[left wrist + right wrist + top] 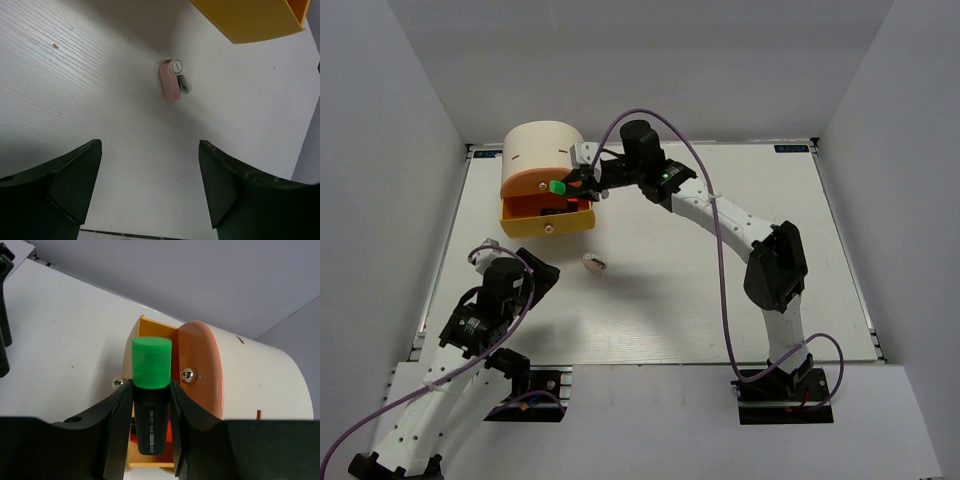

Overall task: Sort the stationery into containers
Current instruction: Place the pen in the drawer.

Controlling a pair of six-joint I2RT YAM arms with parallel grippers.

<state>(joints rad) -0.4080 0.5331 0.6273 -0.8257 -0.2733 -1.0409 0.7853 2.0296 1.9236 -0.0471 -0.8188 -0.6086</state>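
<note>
The cream drum-shaped organiser (538, 150) stands at the back left, its yellow drawer (548, 218) pulled open toward the front. My right gripper (570, 187) is shut on the green-capped black marker (558, 187) and holds it above the open drawer; in the right wrist view the marker (151, 390) sits between the fingers over the drawer (145, 327). The small pink-and-white clip (594, 263) lies on the table in front of the organiser. It also shows in the left wrist view (173, 80). My left gripper (150, 150) is open and empty, a little short of the clip.
White walls enclose the table on three sides. The orange front of the drum (200, 375) carries a shiny knob (188, 374). The yellow drawer corner (250, 20) sits just beyond the clip in the left wrist view.
</note>
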